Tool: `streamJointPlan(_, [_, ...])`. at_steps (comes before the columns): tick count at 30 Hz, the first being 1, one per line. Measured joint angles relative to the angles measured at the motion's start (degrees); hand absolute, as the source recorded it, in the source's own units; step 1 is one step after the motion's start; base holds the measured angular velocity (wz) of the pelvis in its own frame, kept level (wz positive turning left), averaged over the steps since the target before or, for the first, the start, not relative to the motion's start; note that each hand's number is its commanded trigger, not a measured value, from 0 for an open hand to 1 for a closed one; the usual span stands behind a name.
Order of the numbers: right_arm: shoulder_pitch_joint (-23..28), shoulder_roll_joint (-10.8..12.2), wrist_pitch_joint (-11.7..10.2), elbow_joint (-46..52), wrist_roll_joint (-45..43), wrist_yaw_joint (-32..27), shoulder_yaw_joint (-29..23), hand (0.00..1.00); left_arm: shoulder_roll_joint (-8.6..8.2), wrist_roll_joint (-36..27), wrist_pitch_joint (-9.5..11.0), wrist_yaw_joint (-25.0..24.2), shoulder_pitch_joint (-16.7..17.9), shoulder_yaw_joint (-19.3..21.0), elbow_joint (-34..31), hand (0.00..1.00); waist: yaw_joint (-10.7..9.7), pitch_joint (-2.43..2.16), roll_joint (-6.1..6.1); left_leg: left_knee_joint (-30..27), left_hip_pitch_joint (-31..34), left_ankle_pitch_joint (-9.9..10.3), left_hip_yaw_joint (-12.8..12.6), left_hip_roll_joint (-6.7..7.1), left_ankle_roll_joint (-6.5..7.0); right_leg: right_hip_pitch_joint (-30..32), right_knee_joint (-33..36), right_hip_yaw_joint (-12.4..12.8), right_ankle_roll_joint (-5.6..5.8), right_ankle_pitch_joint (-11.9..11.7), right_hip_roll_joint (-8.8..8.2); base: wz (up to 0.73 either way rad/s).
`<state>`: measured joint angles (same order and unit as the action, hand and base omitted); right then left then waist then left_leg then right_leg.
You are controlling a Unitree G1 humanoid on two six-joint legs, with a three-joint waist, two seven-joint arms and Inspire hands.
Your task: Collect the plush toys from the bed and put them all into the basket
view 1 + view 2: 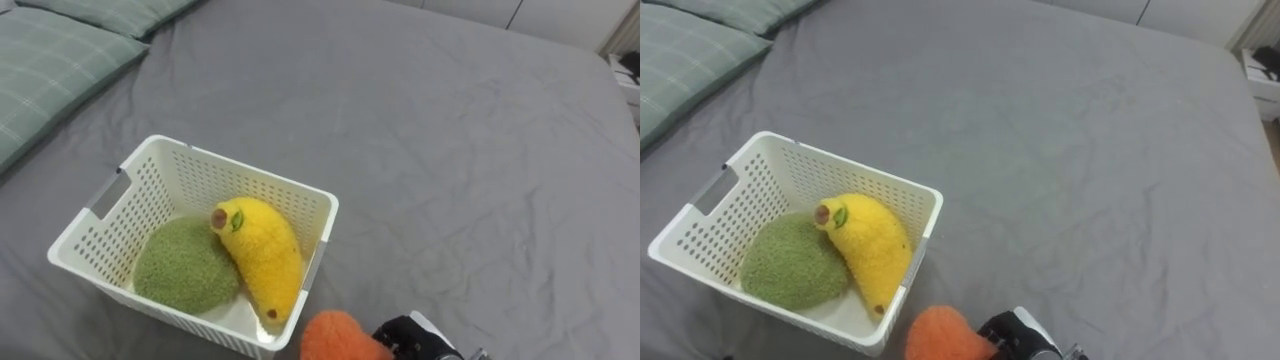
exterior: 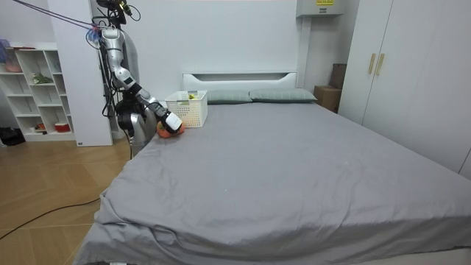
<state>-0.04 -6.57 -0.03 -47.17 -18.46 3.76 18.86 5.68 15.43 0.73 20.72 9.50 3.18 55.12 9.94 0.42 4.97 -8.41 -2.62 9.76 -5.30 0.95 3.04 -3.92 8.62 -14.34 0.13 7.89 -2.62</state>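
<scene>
Left eye view: basket (image 1: pixel 250 178) on bed (image 1: pixel 450 140) holds green toy (image 1: pixel 185 268) and banana toy (image 1: pixel 262 250) — two collected. Right eye view: orange toy (image 1: pixel 945 338) against right hand (image 1: pixel 1015 335); whether it grips, cannot tell. Room view: orange toy beside the basket — not yet in.

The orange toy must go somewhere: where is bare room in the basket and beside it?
In the basket it is crowded: the green toy and banana touch and cover most of the floor; a strip shows at the near wall. The bed right of and beyond the basket is bare.
</scene>
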Motion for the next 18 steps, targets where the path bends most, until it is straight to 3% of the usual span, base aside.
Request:
streamJointPlan(9, [0.01, -1.02, -0.11, 3.7, -0.34, -0.07, -0.47, 1.0, 0.09, 0.01, 0.19, 0.02, 0.03, 0.09, 0.31, 0.0, -0.35, 0.43, -0.73, -0.12, 0.02, 0.0, 0.14, 0.06, 0.02, -0.17, 0.06, 0.17, 0.0, 0.0, -0.1, 0.0])
streamJointPlan(14, [-0.02, -1.09, -0.6, 8.34, -1.35, -1.28, -4.64, 1.0, 0.03, -0.05, 0.18, -0.07, 0.13, 0.15, 0.17, 0.0, -0.62, 0.05, -0.84, -0.21, -0.1, -0.02, 0.35, 0.16, 0.04, -0.18, 0.04, 0.25, 0.01, 0.01, -0.12, 0.0])
streamJointPlan(18, [-0.01, -1.23, -0.6, 10.33, -1.22, -2.22, -5.02, 1.0, 0.03, -0.09, 0.16, -0.27, 0.19, 0.61, 0.12, 0.0, -1.12, -0.3, -0.32, -0.2, -0.11, -0.02, 0.37, 0.14, 0.04, -0.19, 0.0, 0.13, 0.02, 0.01, -0.11, 0.0])
